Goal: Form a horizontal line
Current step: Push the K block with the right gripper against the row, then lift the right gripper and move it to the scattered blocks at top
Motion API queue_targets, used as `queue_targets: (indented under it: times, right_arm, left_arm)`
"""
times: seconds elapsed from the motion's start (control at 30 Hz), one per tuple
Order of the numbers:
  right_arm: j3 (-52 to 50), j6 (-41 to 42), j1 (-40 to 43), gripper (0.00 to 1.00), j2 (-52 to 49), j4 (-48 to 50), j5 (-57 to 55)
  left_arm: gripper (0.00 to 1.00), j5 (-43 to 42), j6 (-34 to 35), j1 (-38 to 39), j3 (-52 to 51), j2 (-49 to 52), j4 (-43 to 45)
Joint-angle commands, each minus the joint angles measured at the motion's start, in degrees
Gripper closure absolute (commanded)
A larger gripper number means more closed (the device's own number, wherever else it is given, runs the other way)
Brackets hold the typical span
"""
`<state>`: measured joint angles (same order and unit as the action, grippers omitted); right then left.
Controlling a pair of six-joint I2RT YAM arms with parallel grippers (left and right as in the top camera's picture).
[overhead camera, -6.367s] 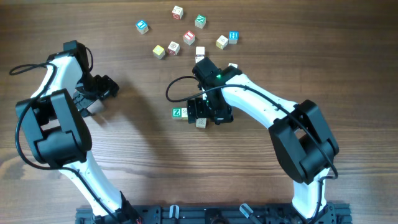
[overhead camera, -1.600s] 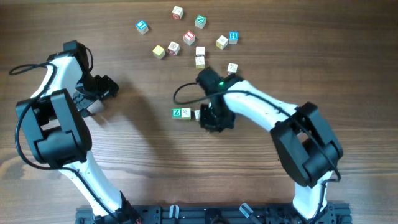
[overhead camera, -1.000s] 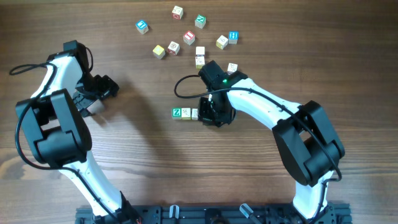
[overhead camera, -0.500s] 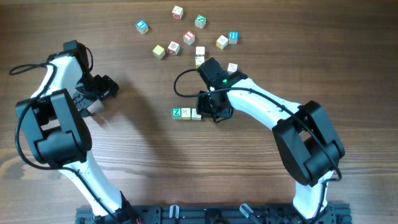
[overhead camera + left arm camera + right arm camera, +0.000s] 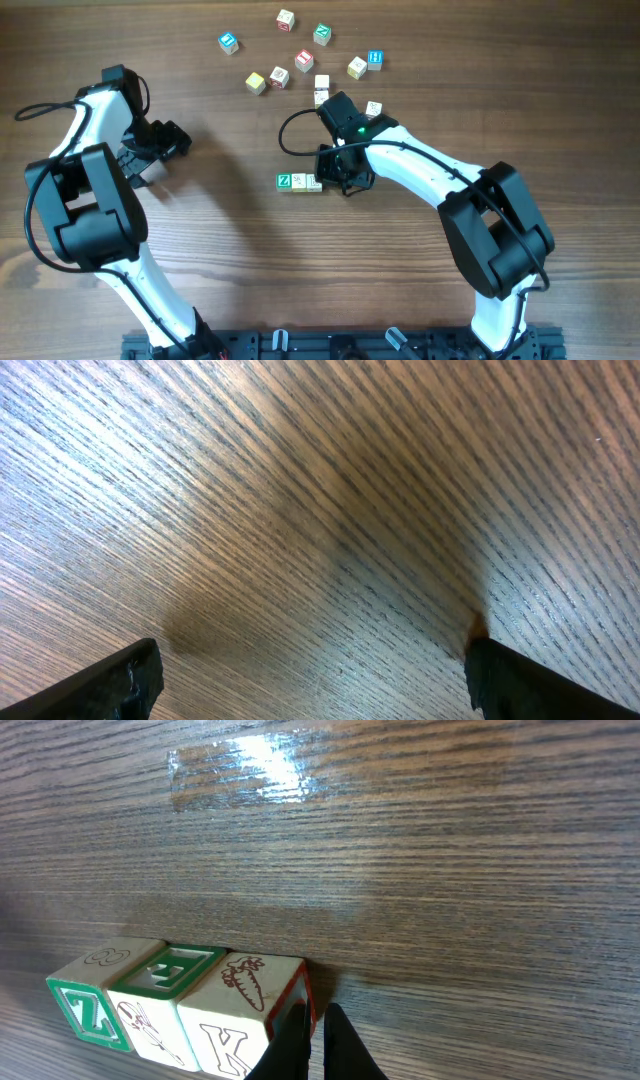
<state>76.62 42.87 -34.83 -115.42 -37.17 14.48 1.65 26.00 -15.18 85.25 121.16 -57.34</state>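
Note:
The horizontal line (image 5: 300,182) is a short row of three cubes touching side by side. In the right wrist view they are a green Z cube (image 5: 88,1008), a middle cube (image 5: 160,995) with a green E on top, and a cream K cube (image 5: 240,1010) with a carrot on top. My right gripper (image 5: 318,1042) is shut with nothing between its fingers. Its tips rest against the red-edged right face of the K cube, and from overhead the right gripper (image 5: 336,178) sits at the row's right end. My left gripper (image 5: 310,685) is open over bare wood, and overhead the left gripper (image 5: 165,148) is far to the left.
Several loose cubes lie scattered at the back, among them a blue one (image 5: 229,42), a red one (image 5: 304,59), a teal one (image 5: 322,33) and a blue H cube (image 5: 375,59). Two cream cubes (image 5: 321,90) sit just behind my right wrist.
My right wrist has swung slightly toward the back while its tips stay at the row's right end. The K cube has closed up against the other two. The left arm has not moved.

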Motion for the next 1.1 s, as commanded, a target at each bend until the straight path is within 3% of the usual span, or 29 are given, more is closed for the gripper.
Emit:
queue_targets:
  times: [0.0, 0.77, 1.07]
  right_arm:
    - [0.1, 0.8, -0.2, 0.92, 0.5, 0.3, -1.1]
    - [0.1, 2.3, -0.2, 0.92, 0.5, 0.3, -0.5]
    - [0.1, 2.1, -0.2, 0.83, 0.5, -0.9, -3.0]
  left_arm:
    - [0.0, 1.9, -0.1, -0.4, -0.7, 1.2, 0.2]
    - [0.0, 1.9, 0.0, -0.4, -0.7, 1.2, 0.2]
    - [0.0, 1.9, -0.1, -0.4, -0.7, 1.2, 0.2]
